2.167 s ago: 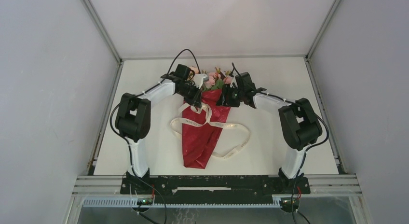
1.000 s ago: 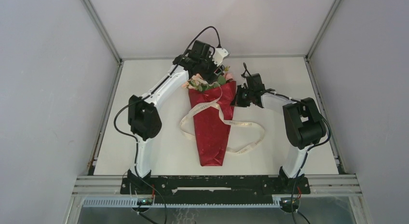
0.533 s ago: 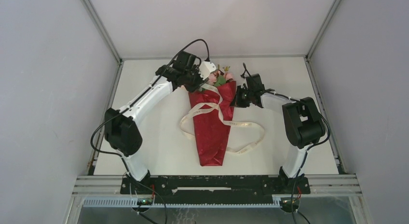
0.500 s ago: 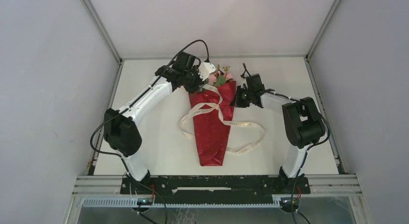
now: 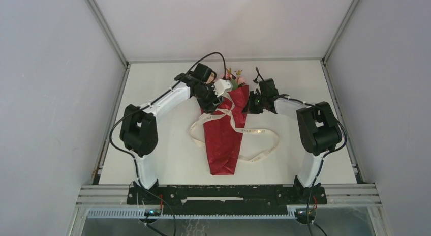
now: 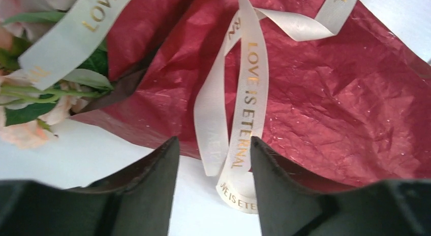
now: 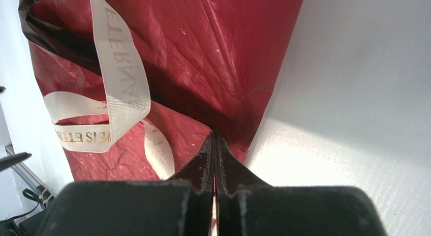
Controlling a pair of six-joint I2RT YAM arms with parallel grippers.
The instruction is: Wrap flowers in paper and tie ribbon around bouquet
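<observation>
Swung nearer since half a second ago, the left pincer [image 6: 213,143] hangs half-open by the top of the bouquet [image 5: 222,137] on the tabletop [image 5: 162,149]. Only its wrist view shows the gold-lettered ribbon [image 6: 248,98] dangling unclamped between its fingers. The right pincer [image 7: 214,138] pinches the edge of the paper [image 7: 218,53]. Overhead, the left wrist largely hides the flowers [image 5: 233,81].

Robot test cell in a laboratory

Plain grey panels [image 5: 51,93] box in a white table [image 5: 305,78] on three sides, held by aluminium framing [image 5: 104,27]; a left arm [image 5: 167,99] and a right arm [image 5: 287,106], white with black joints, stand bolted to a black rail [image 5: 228,194] at the near edge; a loose cable [image 5: 211,53] arcs above; the bouquet [image 5: 222,134] lies between them.
</observation>
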